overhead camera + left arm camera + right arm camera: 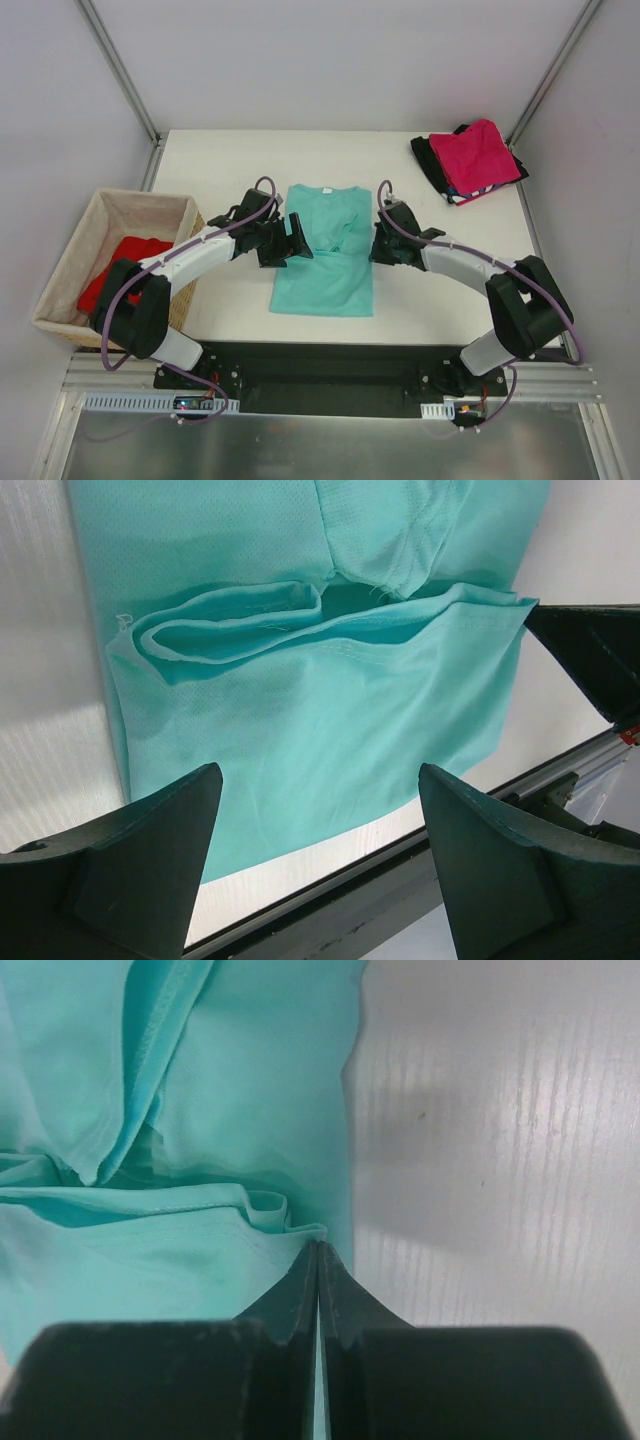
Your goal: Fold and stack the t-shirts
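Top camera overlooks whole counter (230, 160); 2 wrist cameras look down close on teal-green t-shirt (325, 255), common to all 3.

Teal shirt (330, 730) is soft cloth with a fine mesh-like knit, pretty matt. Table (500, 1160) is white, smooth-ish and faintly streaked. Basket (60, 290) on the left is woven wicker, cloth-lined. Left gripper (320, 775) fingers (130, 860): matt black plastic.
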Controlling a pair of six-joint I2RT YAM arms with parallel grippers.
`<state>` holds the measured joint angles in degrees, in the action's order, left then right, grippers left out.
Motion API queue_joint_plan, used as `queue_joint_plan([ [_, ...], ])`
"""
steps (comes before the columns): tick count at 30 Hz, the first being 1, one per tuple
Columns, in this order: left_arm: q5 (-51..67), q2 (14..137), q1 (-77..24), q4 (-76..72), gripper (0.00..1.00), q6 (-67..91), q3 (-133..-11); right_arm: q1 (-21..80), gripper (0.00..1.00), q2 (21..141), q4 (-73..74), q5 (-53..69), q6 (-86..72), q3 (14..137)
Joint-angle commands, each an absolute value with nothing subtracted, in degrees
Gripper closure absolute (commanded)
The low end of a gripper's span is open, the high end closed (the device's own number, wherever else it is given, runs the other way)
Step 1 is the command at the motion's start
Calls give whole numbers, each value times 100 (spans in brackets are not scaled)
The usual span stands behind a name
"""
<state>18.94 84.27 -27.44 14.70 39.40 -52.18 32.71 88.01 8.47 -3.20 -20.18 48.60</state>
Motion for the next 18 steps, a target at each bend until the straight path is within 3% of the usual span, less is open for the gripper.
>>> queue_joint_plan([
  [1, 1854, 8429, -2786, 1415, 20, 3867, -5370, 3261, 99, 8578, 984, -360, -1942, 5150],
  [18, 1784, 8323, -2777, 1406, 20, 3876, -5309, 3261, 99, 9588, 844, -422, -1995, 5432],
])
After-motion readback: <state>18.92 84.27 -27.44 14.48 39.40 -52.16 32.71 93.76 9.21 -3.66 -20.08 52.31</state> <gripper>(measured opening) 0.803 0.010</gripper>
